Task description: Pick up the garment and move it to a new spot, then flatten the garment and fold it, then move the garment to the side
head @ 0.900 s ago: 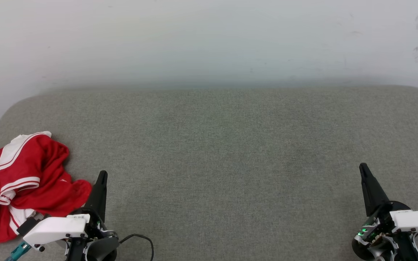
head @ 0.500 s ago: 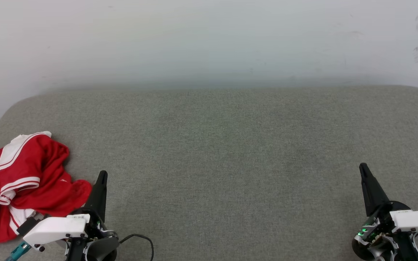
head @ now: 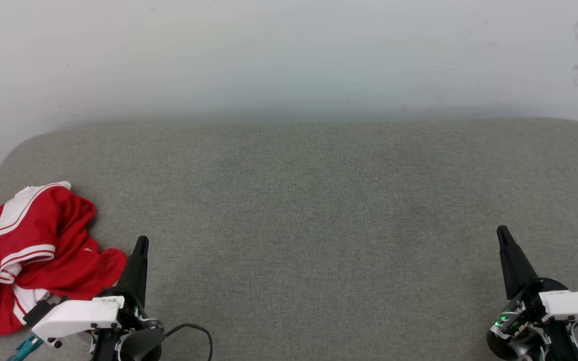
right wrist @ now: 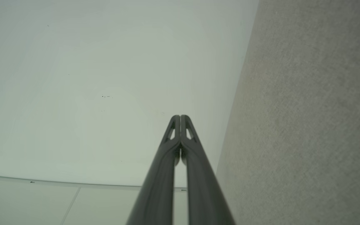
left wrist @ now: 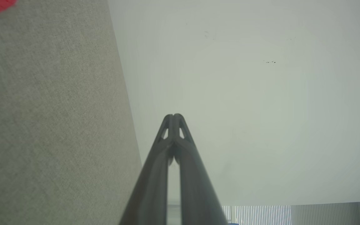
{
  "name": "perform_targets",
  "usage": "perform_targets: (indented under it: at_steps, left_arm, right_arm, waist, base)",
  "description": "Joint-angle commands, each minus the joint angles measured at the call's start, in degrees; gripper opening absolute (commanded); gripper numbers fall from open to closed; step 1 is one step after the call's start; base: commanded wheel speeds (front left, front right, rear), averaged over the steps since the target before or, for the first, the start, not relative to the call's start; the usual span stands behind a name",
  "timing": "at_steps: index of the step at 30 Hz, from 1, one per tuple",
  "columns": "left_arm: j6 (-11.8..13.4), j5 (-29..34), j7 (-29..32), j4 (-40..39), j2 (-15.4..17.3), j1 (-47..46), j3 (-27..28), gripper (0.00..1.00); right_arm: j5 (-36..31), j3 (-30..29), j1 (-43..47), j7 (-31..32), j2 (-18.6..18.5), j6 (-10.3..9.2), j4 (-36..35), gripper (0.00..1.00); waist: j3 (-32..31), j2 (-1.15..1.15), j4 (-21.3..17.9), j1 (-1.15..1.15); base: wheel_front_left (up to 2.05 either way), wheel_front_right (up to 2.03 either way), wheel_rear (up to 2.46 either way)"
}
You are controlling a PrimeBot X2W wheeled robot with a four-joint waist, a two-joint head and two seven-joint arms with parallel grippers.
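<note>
Left pincer [head: 141,242], lower left: the garment [head: 43,245], red with white striped trim, lies crumpled just beside it on its outer side, near the table's left edge, and well apart from the right pincer [head: 501,231], lower right. The grey fabric-covered table [head: 309,210], with rounded corners, stands against a plain white wall [head: 289,60]. Both pincers have their fingers pressed together and hold nothing.

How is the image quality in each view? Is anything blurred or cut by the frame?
Head view: soft even light, no hard shadows; the garment is sharp but cut by the left edge. Left wrist view: the left gripper, near the lens, looks soft; wall pale and washed. Right wrist view: the right gripper equally soft.
</note>
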Motion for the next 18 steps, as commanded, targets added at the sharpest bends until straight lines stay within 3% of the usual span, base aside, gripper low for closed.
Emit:
perform_targets:
  at_steps: [1,5,6,18]
  left_arm:
    - [-0.25,0.04,0.09,-0.03,-0.09,-0.39,0.14,0.00]
    - [-0.25,0.04,0.09,-0.03,-0.09,-0.39,0.14,0.00]
    - [0.01,0.00,0.00,0.05,0.00,0.01,0.00,1.00]
    - [0.05,0.42,-2.80,-2.27,-0.04,0.90,-4.00,1.00]
  right_arm:
    - [-0.27,0.02,-0.77,-0.07,0.20,-0.02,0.03,0.00]
    - [-0.26,0.02,-0.77,-0.07,0.20,-0.02,0.03,0.00]
    - [0.00,0.00,0.01,0.00,0.00,0.00,0.04,1.00]
    - [0.10,1.42,1.84,-2.32,0.03,-0.01,-2.48,1.00]
  waist:
    - [0.00,0.00,0.00,0.00]
    - [0.00,0.00,0.00,0.00]
    - [0.00,0.00,0.00,0.00]
    - [0.04,0.00,0.00,0.00]
  base:
    - [0.00,0.00,0.00]
    - [0.00,0.00,0.00]
    - [0.00,0.00,0.00]
    - [0.00,0.00,0.00]
